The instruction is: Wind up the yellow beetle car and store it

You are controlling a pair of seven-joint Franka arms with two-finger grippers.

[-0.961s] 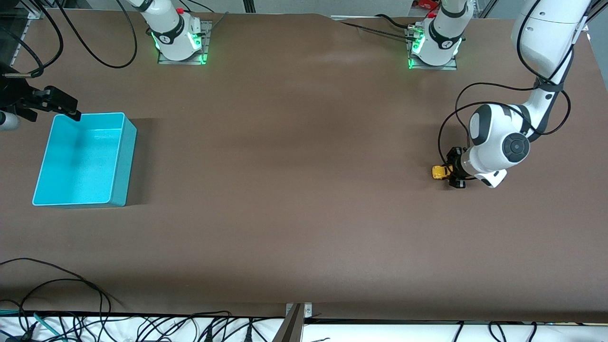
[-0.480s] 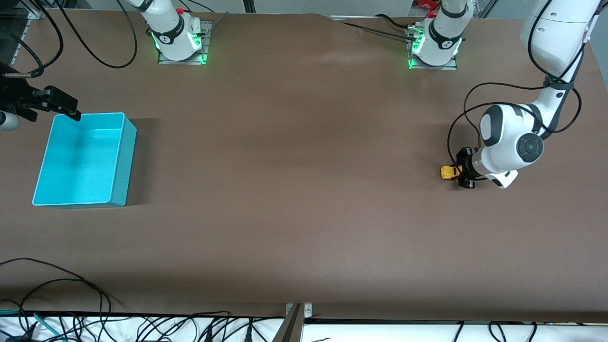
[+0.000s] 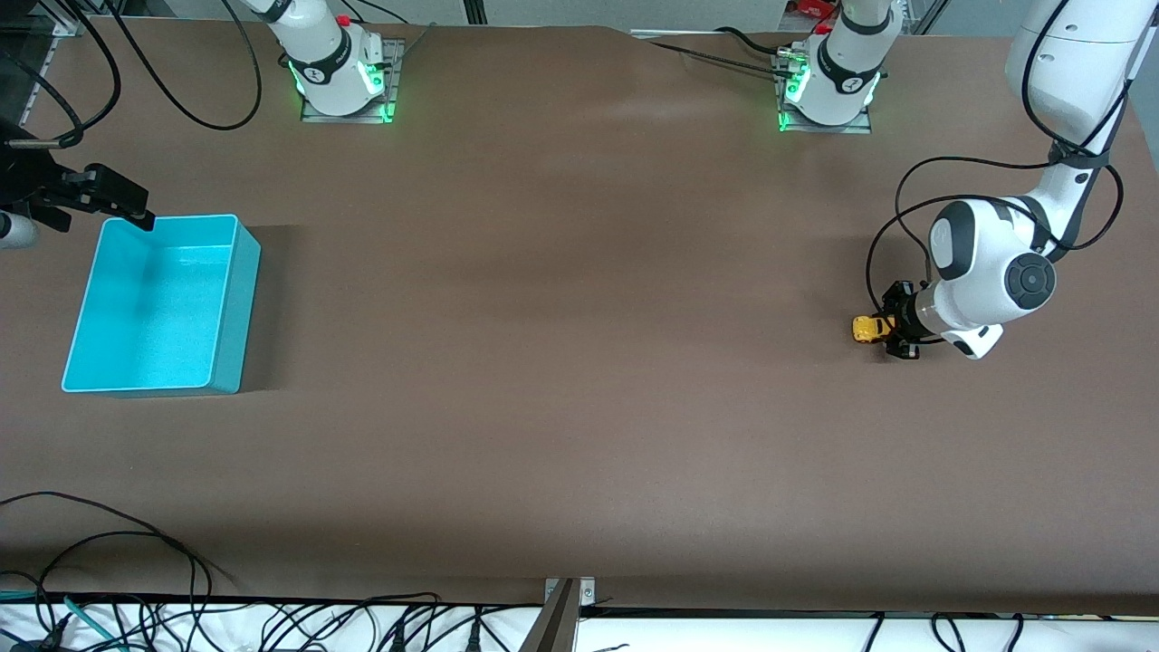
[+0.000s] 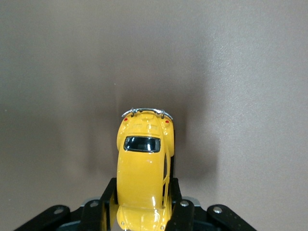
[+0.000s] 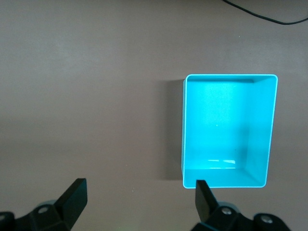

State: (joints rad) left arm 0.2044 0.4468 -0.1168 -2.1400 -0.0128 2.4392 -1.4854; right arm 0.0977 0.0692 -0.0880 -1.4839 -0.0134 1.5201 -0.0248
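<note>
The yellow beetle car [image 3: 867, 328] sits low on the brown table at the left arm's end. My left gripper [image 3: 893, 329] is shut on it, one finger on each side of its body. In the left wrist view the car [image 4: 143, 163] sticks out from between the fingers [image 4: 107, 199], its chrome bumper pointing away from the gripper [image 4: 142, 195]. The turquoise bin [image 3: 237, 272] stands empty at the right arm's end. My right gripper [image 3: 95, 201] waits open and empty above the table beside the bin's corner. It also shows in the right wrist view [image 5: 139, 202], with the bin [image 5: 183, 125] below it.
Black cables [image 3: 136, 543] lie along the table's edge nearest the front camera. The two arm bases [image 3: 340, 77] stand at the edge farthest from it. Bare brown table [image 3: 561, 299] lies between the car and the bin.
My left gripper has slid the car along the table toward the left arm's end, away from the bin. The right arm has not moved.
</note>
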